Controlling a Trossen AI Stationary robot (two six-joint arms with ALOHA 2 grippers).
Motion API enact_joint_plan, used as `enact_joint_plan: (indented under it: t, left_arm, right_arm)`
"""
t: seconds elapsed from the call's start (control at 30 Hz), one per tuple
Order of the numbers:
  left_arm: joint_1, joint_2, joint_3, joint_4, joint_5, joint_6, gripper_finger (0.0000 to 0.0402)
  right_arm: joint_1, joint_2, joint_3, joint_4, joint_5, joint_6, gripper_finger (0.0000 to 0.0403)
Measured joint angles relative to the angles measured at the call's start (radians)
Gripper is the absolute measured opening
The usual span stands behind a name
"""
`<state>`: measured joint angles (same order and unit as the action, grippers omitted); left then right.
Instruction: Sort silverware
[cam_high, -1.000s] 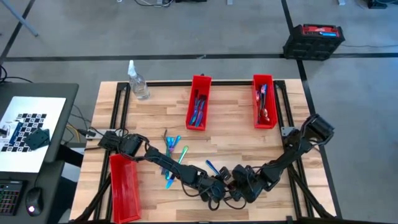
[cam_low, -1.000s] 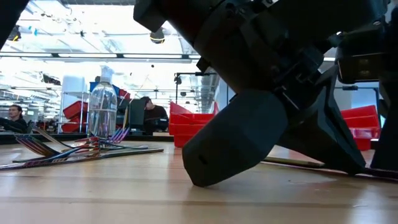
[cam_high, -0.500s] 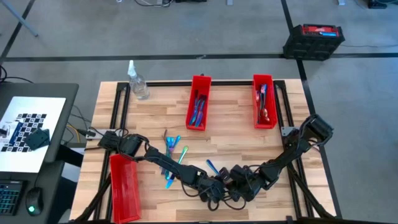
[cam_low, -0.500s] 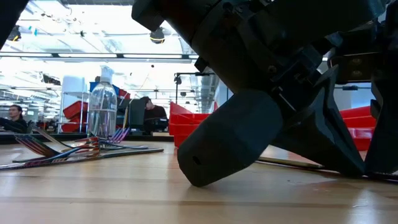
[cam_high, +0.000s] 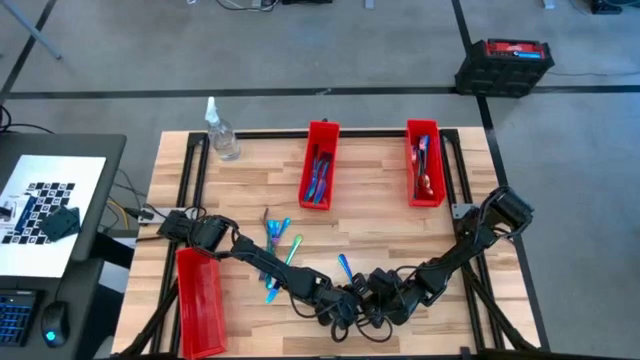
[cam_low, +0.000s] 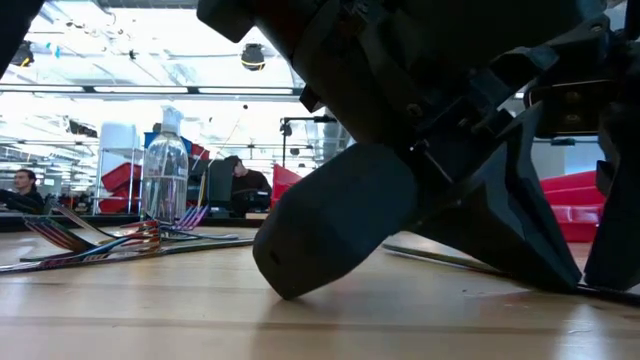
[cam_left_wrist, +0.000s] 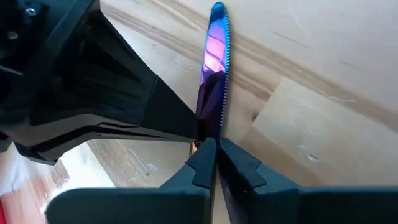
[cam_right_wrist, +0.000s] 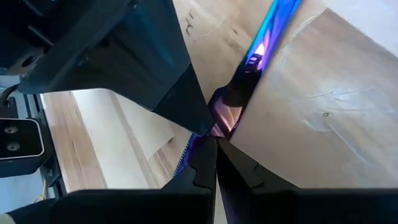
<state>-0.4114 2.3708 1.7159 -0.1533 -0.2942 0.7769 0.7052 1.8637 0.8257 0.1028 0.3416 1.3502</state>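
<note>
Both end effectors, left (cam_left_wrist: 214, 155) and right (cam_right_wrist: 216, 152), pinch one knife (cam_left_wrist: 216, 68); no writing legible

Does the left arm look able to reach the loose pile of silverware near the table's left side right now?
Probably not yet: the left gripper is shut on the knife near the front edge, alongside the right gripper. The loose pile lies partly hidden under its forearm.
</note>
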Motion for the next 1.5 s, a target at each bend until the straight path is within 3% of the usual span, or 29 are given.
enact_joint_plan:
  t: [0.3,0.63,0.93,1.07,1.33,1.5]
  left_arm:
    - [0.003,0.001,-0.013,0.037,-0.006,0.038,0.0061]
    - [0.005,0.001,-0.02,0.052,0.049,0.055,0.0053]
    - [0.011,-0.092,-0.016,-0.042,-0.036,-0.302,0.0051]
    - [0.01,-0.132,-0.014,-0.071,-0.023,-0.366,0.0051]
    - [0.033,-0.127,-0.017,-0.124,0.062,-0.126,0.0051]
    - [0.064,-0.127,-0.017,-0.104,0.142,-0.075,0.0051]
  right_arm:
    - [0.003,0.004,0.001,0.057,-0.021,-0.016,0.0]
    - [0.006,-0.001,0.002,0.031,0.002,-0.045,0.0]
    - [0.055,-0.129,0.008,-0.115,0.143,-0.037,0.0]
    - [0.089,-0.131,0.004,-0.136,0.22,-0.017,0.0]
    - [0.114,-0.122,0.005,-0.258,0.311,0.298,0.0]
    - [0.078,-0.113,0.005,-0.279,0.321,0.368,0.0]
